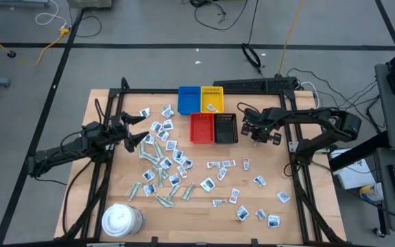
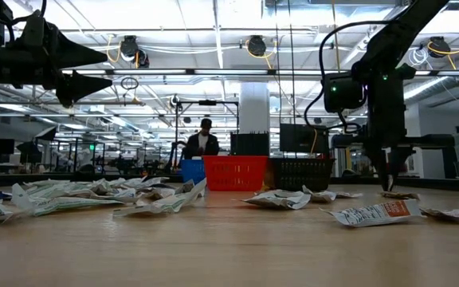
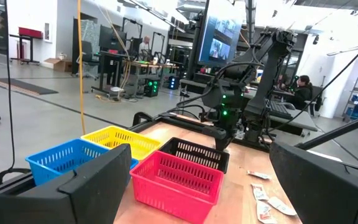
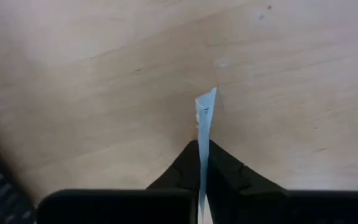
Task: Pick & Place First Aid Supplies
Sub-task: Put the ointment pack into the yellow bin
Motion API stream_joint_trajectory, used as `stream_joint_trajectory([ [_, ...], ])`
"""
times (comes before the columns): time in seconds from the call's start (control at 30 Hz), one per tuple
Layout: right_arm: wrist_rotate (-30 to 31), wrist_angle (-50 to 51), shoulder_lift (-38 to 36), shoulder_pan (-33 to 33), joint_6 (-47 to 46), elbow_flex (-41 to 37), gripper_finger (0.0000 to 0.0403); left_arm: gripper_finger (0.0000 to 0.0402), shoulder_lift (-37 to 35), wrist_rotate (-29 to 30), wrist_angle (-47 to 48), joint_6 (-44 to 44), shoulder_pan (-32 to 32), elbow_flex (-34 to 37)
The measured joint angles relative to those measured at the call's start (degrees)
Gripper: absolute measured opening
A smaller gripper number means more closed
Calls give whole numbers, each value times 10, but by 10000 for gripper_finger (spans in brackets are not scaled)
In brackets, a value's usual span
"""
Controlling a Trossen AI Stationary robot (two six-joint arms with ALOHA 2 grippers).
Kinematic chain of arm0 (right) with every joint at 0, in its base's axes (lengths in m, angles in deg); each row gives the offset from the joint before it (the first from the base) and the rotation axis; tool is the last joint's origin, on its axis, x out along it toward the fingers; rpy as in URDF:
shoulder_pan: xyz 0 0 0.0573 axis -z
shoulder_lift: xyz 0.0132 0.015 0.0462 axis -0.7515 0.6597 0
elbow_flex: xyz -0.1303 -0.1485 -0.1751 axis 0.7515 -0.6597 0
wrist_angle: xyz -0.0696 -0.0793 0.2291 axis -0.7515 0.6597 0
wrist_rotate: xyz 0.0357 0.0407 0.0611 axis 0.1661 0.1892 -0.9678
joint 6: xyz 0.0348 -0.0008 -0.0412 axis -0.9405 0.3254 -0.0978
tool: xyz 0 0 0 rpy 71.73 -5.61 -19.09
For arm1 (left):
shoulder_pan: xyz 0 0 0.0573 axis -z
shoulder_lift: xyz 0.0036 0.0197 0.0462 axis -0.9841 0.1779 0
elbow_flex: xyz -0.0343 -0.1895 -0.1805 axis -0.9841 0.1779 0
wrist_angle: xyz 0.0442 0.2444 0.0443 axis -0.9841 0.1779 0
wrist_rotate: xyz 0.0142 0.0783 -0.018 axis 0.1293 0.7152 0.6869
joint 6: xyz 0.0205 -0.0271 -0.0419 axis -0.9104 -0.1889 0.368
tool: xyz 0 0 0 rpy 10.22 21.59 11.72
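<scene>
- High view: the packets (image 1: 164,159) lie scattered flat across the wooden counter (image 1: 204,209), a dense heap on the left half, a looser spread to the right. Their long axes run every which way; no shared heading. The right pincer (image 1: 257,134) hangs just right of the black tray (image 1: 225,128), above bare wood. The left pincer (image 1: 142,128) sits at the left heap's edge, its fingers spread apart. Blue tray (image 1: 188,100) and yellow tray (image 1: 212,99) stand side by side behind the red tray (image 1: 201,127) and the black one. A round white tub (image 1: 121,220) sits at the near left corner.
- Low view: the right pincer (image 2: 390,171) points straight down, tips close above the counter (image 2: 229,247). One packet (image 2: 375,213) in front carries an orange band and dark print, too small to read.
- Left wrist view: the left pincer (image 3: 210,180) frames the scene with both fingers (image 3: 89,186) wide apart and nothing between them. All four trays show ahead, red tray (image 3: 178,179) nearest.
- Right wrist view: here's the grab! The right pincer (image 4: 202,163) is clamped on a thin pale packet (image 4: 204,121), seen edge-on, its long axis running straight out from the fingertips over bare wood. A small dark mark shows on its edge, unreadable.
</scene>
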Motion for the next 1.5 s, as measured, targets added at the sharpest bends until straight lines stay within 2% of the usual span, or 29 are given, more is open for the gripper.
stream_joint_trajectory([
  [0.3,-32,48,2,29,102,55,3,390,0,0,0,0,0,0],
  [0.67,-47,199,2,59,300,171,1,390,0,0,0,0,0,0],
  [0.83,-45,259,10,71,351,231,1,390,0,0,0,0,0,0],
  [1.23,-42,285,197,79,441,468,0,390,0,0,0,0,0,0],
  [1.5,-44,291,325,81,467,644,0,390,0,0,0,0,0,0],
])
